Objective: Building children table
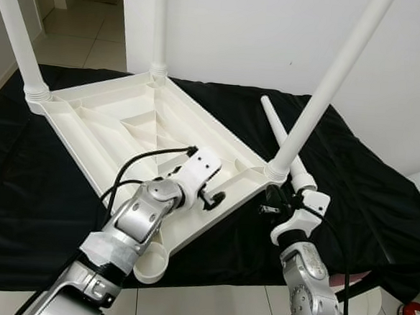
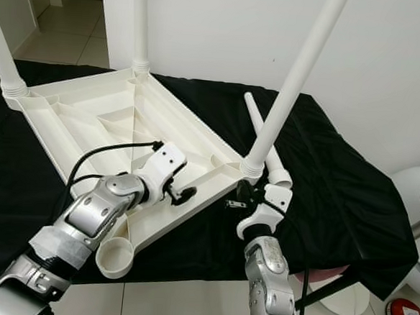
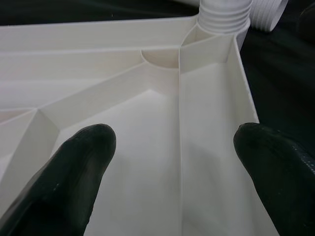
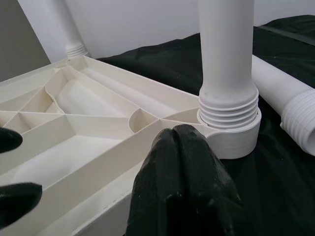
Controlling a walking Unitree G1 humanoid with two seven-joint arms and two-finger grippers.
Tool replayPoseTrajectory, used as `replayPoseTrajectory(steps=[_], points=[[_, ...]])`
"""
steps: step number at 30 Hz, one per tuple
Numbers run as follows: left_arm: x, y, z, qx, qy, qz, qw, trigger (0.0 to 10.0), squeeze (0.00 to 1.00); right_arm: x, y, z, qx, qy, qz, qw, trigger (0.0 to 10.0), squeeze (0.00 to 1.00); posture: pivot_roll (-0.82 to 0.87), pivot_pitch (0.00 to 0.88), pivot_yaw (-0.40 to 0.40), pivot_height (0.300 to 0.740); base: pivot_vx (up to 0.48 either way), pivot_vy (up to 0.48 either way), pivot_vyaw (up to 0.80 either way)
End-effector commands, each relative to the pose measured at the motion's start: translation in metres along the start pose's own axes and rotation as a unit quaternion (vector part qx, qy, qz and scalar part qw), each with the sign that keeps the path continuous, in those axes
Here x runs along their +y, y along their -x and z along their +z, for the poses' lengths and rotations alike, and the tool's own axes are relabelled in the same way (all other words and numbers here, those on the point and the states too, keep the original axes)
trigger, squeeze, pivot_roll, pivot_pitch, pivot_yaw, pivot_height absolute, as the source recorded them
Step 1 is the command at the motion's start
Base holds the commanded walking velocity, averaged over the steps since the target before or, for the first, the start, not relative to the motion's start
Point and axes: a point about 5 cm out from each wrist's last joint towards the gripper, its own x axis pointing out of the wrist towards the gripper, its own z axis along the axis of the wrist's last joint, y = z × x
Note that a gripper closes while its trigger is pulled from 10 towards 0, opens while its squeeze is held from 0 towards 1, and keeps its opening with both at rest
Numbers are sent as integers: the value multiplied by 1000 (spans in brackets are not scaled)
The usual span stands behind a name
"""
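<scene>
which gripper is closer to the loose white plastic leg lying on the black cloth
Right. The right gripper sits just beside the loose white plastic leg; the left gripper rests on the upturned white tabletop.

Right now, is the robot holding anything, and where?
Nothing is clearly gripped: the left gripper, open, straddles the upturned tabletop's edge; the right gripper is closed and empty.

All three upright legs (image 1: 338, 73) run off the frame at 12 o'clock, tops unseen. The loose leg (image 2: 265, 148) passes behind one upright, partly hidden.
</scene>
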Motion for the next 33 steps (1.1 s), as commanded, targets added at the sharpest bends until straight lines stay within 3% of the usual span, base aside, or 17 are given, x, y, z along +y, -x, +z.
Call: replayPoseTrajectory(steps=[1,9,14,17,25,33], points=[[-4,0,10,-20,-1,-43,999,10000,0,-2,0,0,-5,3,-4,1000,10000,0,-38,0,-85,740,0,0,0],[-6,-13,1,24,7,-20,999,10000,0,-9,0,12,-38,14,-41,998,10000,0,-50,0,-77,740,0,0,0],[-4,-21,0,44,73,19,996,10000,0,-16,2,18,-51,13,-64,997,10000,0,-57,0,-67,740,0,0,0],[-5,-24,-2,54,84,27,995,10000,0,-16,2,18,-51,14,-64,997,10000,0,-59,0,-62,740,0,0,0],[-3,-32,-6,75,100,61,990,10000,0,-13,2,17,-53,13,-67,996,10000,0,-61,0,-55,740,0,0,0],[1,-36,-13,95,90,84,988,10000,0,-13,1,18,-53,15,-70,996,10000,0,-63,0,-49,740,0,0,0]])
